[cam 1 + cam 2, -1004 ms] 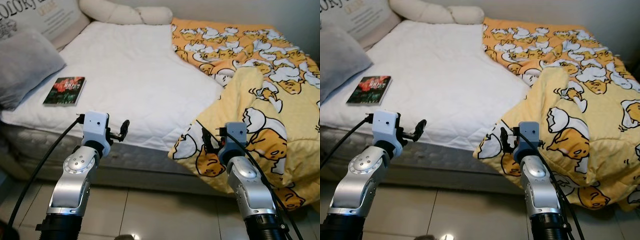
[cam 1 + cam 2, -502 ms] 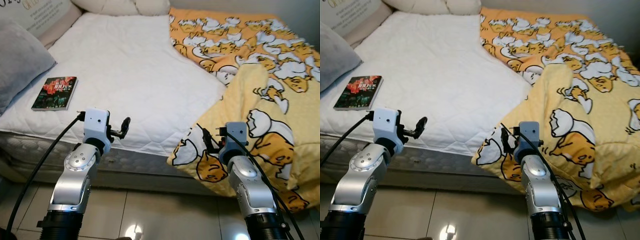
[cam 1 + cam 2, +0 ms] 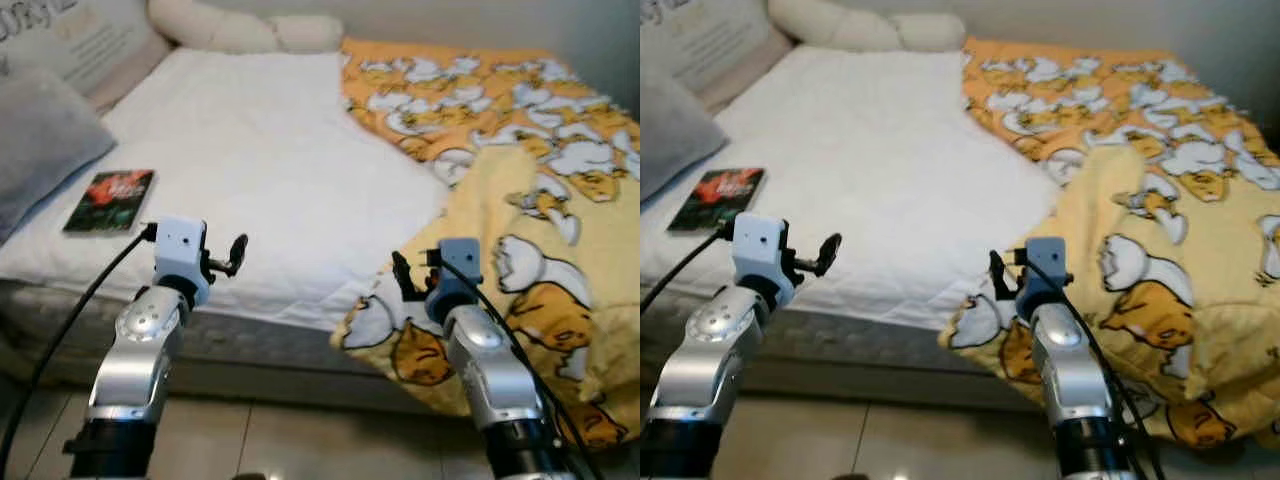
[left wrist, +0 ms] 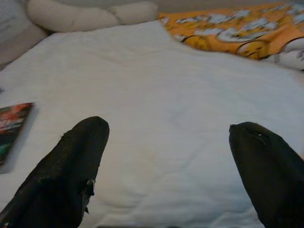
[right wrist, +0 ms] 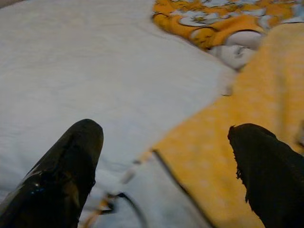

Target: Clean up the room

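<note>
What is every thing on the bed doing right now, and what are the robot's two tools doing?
Book: closed, lying flat near the bed's left edge.
Yellow blanket: crumpled on the right side, hanging over the front edge.
White mattress cover: bare, uncovered by the blanket.
Grey pillow: lying at the left.
Left tool: open, holding nothing, above the mattress edge.
Right tool: open, holding nothing, over the blanket's edge.

Two black fingers (image 5: 71, 161) of the right gripper (image 5: 166, 175) stand spread wide apart above the edge of a bed. Between them a yellow blanket (image 5: 247, 90), printed with orange and white cartoon figures, lies folded over a white quilted mattress cover (image 5: 85, 61). The picture is slightly blurred.
</note>
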`<state>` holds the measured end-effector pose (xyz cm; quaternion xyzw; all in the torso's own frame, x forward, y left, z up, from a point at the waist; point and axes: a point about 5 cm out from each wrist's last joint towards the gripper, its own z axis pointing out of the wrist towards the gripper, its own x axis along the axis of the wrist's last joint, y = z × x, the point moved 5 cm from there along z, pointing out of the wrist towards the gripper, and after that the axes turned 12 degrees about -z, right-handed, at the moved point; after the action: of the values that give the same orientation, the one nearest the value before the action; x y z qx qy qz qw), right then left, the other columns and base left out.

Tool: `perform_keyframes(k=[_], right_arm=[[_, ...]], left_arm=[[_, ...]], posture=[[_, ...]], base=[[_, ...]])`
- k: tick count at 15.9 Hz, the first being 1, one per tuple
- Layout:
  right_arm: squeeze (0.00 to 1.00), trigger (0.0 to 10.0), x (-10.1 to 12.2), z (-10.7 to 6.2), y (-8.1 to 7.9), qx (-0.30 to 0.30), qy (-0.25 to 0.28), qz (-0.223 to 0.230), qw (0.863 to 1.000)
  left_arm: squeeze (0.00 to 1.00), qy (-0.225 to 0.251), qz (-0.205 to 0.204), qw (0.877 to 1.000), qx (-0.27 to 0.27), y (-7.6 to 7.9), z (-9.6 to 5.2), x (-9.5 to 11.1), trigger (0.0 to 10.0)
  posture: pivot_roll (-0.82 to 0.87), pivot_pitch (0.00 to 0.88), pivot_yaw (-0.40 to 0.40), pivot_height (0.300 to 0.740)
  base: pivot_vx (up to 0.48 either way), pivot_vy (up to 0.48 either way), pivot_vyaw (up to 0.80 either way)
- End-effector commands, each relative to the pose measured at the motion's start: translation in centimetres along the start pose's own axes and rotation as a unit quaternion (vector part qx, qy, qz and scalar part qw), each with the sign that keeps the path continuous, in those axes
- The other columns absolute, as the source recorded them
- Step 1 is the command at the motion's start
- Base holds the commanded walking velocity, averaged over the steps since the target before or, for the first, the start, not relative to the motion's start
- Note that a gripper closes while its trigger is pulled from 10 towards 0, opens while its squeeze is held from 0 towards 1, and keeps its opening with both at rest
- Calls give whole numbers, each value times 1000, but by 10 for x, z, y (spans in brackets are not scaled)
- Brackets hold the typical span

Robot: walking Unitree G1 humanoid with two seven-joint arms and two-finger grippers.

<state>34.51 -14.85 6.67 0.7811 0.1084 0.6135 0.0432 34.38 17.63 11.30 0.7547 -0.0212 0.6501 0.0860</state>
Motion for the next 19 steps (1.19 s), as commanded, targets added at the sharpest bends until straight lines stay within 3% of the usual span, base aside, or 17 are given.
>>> perform_keyframes(k=[1, 19], right_arm=[[0, 10000, -1, 0, 7, -11, -1, 2, 1000], [0, 10000, -2, 4, 7, -1, -3, -21, 1000]], left_arm=[[0, 4, 4, 1000, -11, 6, 2, 3, 10000], [0, 2, 7, 1000, -19, 8, 5, 3, 10000]], posture=[[79, 0, 1, 740], [78, 0, 9, 740]], base=[[296, 0, 0], [298, 0, 0]])
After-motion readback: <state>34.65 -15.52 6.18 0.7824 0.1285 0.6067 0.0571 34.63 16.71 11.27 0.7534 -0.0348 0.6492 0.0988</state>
